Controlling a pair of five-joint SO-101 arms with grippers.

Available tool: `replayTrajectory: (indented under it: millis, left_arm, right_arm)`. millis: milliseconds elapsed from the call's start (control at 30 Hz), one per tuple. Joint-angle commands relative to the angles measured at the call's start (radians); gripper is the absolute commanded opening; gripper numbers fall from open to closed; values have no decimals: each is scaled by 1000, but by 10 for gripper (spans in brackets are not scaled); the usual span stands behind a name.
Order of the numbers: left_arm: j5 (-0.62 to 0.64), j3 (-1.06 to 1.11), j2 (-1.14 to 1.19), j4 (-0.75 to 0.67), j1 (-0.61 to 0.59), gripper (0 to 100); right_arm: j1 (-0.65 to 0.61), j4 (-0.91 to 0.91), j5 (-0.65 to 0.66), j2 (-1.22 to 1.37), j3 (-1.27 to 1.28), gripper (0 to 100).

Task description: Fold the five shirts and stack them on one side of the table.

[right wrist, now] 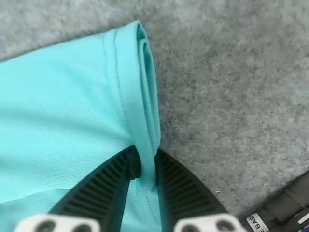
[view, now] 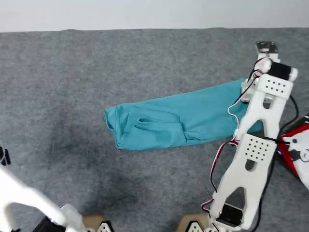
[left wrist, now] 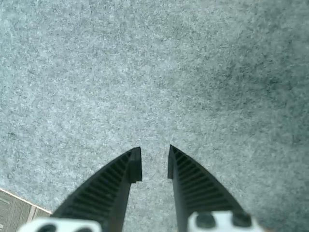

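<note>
The right gripper point(right wrist: 146, 165), clamped on the folded hem of the teal shirt point(right wrist: 63, 106) at centre frame, could lose this thin edge if pulled hard.

The counter point(view: 72, 72) is seen from above in the high view, which is set over the arms' base side and tilted toward the far wall. Each wrist view is aimed down along its own gripper at close range: the left gripper point(left wrist: 154, 166) is framed over bare grey counter, the right gripper point(right wrist: 145, 166) at the hemmed end of the teal shirt point(right wrist: 63, 106). That shirt end is shared with the high view.
</note>
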Motion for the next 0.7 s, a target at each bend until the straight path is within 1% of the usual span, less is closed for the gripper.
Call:
replayTrajectory:
  millis: [0,133,333,533,667]
  left_arm:
    - [-8,-5,-26,-23,6,97]
    - [-8,-5,-26,-25,8,97]
    - [-8,-5,-32,-25,3,97]
    - [-8,-5,-34,-25,2,97]
    - [-6,-5,-28,-25,5,97]
  right_arm:
    - [-30,44,12,-94,23,10]
    - [-120,42,12,-249,183,10]
    - [-305,41,12,-498,454,10]
    - [-453,41,5,-674,601,10]
    - [-561,41,3,-745,658,10]
